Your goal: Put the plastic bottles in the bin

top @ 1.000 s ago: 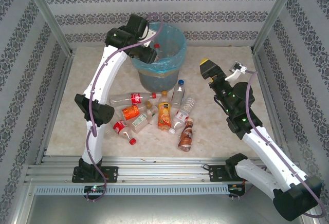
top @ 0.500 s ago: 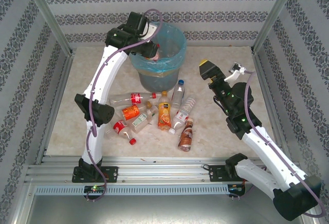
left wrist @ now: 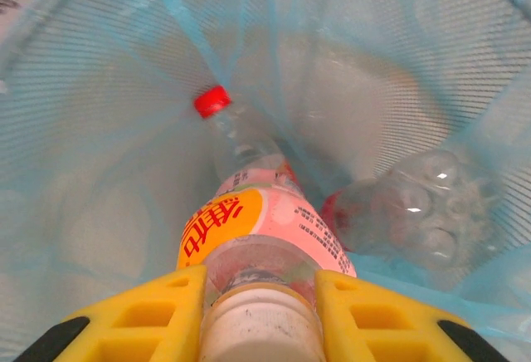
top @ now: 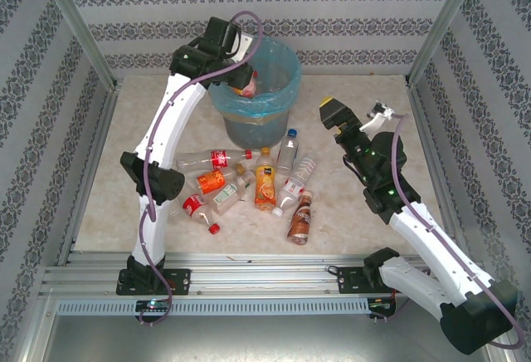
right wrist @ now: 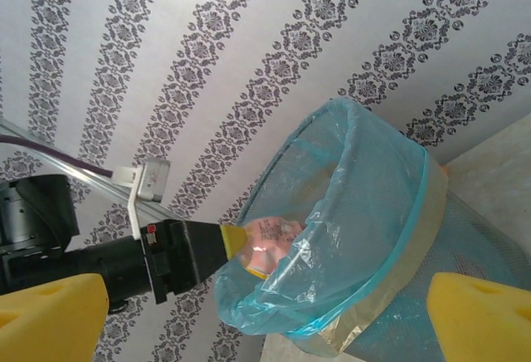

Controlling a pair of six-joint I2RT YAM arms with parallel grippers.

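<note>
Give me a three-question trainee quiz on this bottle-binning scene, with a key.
1. True or false: the right gripper is open and empty.
2. The left gripper grips: A) a bottle with an orange-and-pink label; B) a loose cap; C) nothing.
3. What colour is the bag lining the bin?
Key: 1 true; 2 A; 3 light blue.

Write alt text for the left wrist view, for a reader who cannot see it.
The left gripper, one yellow finger on each side, holds an orange-labelled bottle by its white cap, pointing base first down into the bin, whose mesh wall is lined with a light-blue bag. A clear crumpled bottle lies inside the bin, to the right.
</note>
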